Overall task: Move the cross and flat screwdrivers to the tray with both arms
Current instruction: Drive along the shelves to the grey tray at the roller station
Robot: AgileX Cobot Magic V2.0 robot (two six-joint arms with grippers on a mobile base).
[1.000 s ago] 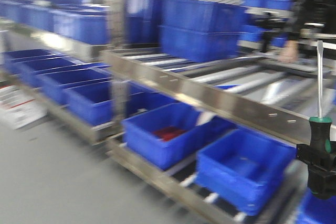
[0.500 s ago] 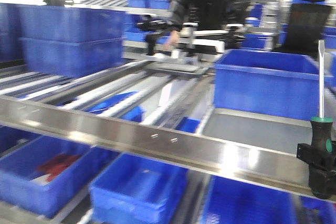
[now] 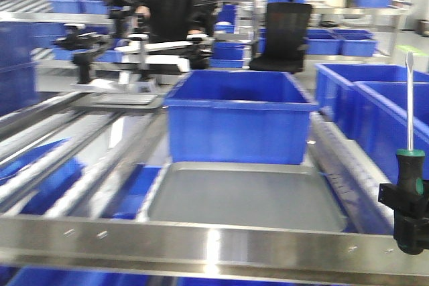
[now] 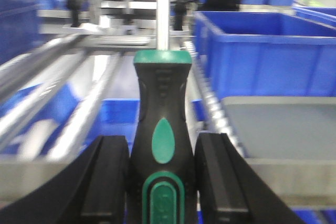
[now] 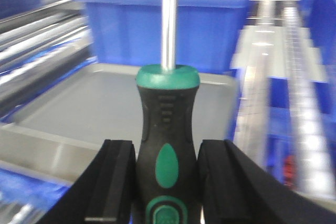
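The grey metal tray point(image 3: 244, 195) lies on the rack shelf, straight ahead in the front view. At the right edge my right gripper point(image 3: 409, 213) is shut on a black-and-green screwdriver point(image 3: 409, 165) held upright, its flat-looking tip up. From the right wrist, that gripper point(image 5: 167, 182) clamps the handle point(image 5: 168, 124) with the tray point(image 5: 94, 103) just beyond. In the left wrist view my left gripper point(image 4: 163, 177) is shut on the other screwdriver point(image 4: 163, 114), also upright, its tip out of frame. The tray point(image 4: 286, 129) sits ahead and to its right.
A deep blue bin point(image 3: 234, 115) stands right behind the tray, with more blue bins point(image 3: 362, 112) to the right. A steel rail point(image 3: 201, 242) runs along the shelf front. Roller tracks point(image 3: 80, 159) lie left of the tray. A person point(image 3: 167, 11) works at the back.
The front view has swept rightward along the rack, bringing the grey tray from the right edge to the centre. Both grippers kept their screwdrivers upright.
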